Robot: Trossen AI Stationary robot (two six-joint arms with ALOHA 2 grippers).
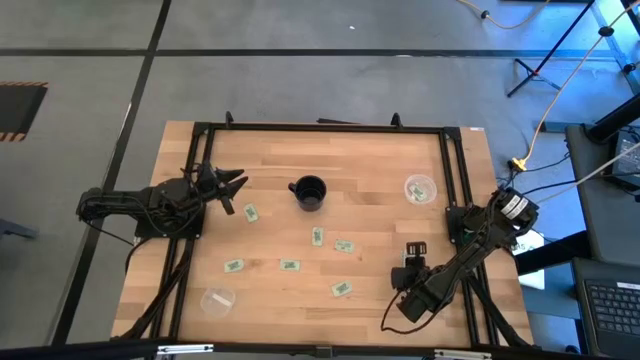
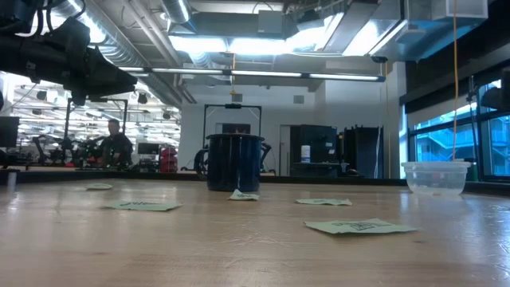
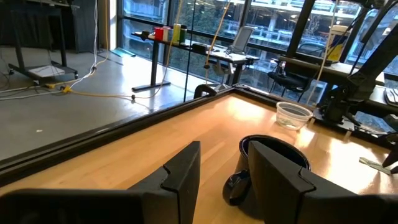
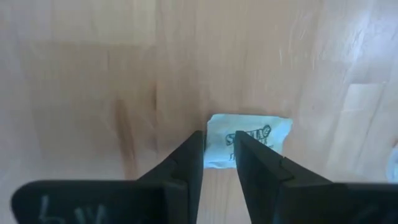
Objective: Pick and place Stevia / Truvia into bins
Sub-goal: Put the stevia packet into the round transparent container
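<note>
A wooden desk (image 1: 380, 230) is filling the overhead view, with the left arm waiting at its left edge, the left gripper (image 1: 236, 182) hanging above the wood with its jaws standing part open and holding nothing. The right arm is reaching in from the right edge, its right gripper (image 1: 414, 251) hovering low over the near-right part of the desk. A black cup (image 1: 309, 192) is standing at the centre toward the far side, one clear bin (image 1: 420, 188) is sitting to the right of it and a second bin (image 1: 217, 299) is lying at the near-left corner. Pale green Stevia packets (image 1: 317, 237) are lying scattered flat between cup and near edge. The wrist camera is showing the right jaws narrowed to a slim gap directly over one packet (image 4: 264, 135), which is lying flat on the wood just beyond the fingertips, its long axis running crosswise to them. Whether the tips are touching the paper cannot be told; nothing appears lifted. The right arm is plainly the nearer one, and the bin on the right is the closer target.
</note>
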